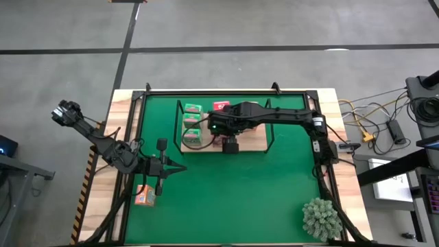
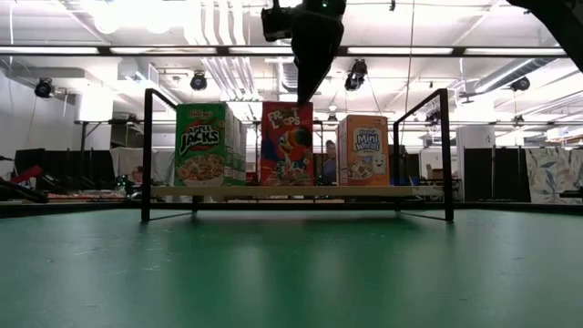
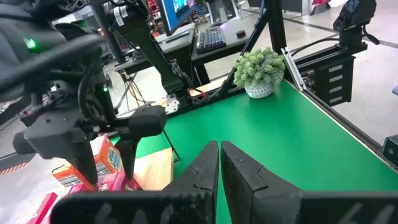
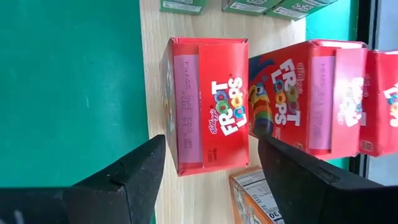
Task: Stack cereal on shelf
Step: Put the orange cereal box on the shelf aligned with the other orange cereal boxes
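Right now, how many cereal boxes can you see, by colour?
Green boxes: 3
Pink-red boxes: 3
Orange boxes: 3 (2 on the shelf, 1 off it)
Total in view: 9

The right arm extends from the right side toward the far centre, wrist bent down. The right pincer (image 4: 205, 171) points straight down, fingers (image 4: 134, 168) spread apart, one on each side, gripping nothing. The left arm is held up at the near left. The left pincer (image 3: 219, 165) is fully closed, fingers together, empty.
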You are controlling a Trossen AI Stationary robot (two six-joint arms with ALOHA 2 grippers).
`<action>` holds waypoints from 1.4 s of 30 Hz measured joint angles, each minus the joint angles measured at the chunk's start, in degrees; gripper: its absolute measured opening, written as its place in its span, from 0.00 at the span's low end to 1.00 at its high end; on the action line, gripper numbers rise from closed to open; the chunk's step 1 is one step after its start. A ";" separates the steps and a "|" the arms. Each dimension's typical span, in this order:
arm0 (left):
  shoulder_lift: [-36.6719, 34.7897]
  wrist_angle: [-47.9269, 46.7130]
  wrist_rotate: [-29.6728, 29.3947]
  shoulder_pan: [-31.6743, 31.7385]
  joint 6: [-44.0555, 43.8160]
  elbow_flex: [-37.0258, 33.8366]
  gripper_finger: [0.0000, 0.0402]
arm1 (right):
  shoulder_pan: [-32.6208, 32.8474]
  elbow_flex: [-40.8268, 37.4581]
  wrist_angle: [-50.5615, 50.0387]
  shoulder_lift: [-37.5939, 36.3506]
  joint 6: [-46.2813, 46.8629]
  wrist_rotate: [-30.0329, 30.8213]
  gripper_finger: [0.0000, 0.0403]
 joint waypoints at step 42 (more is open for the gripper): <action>24.09 -55.13 27.73 -7.45 -103.64 28.02 0.00 | 23.99 -61.94 71.98 -35.97 -11.24 7.08 0.41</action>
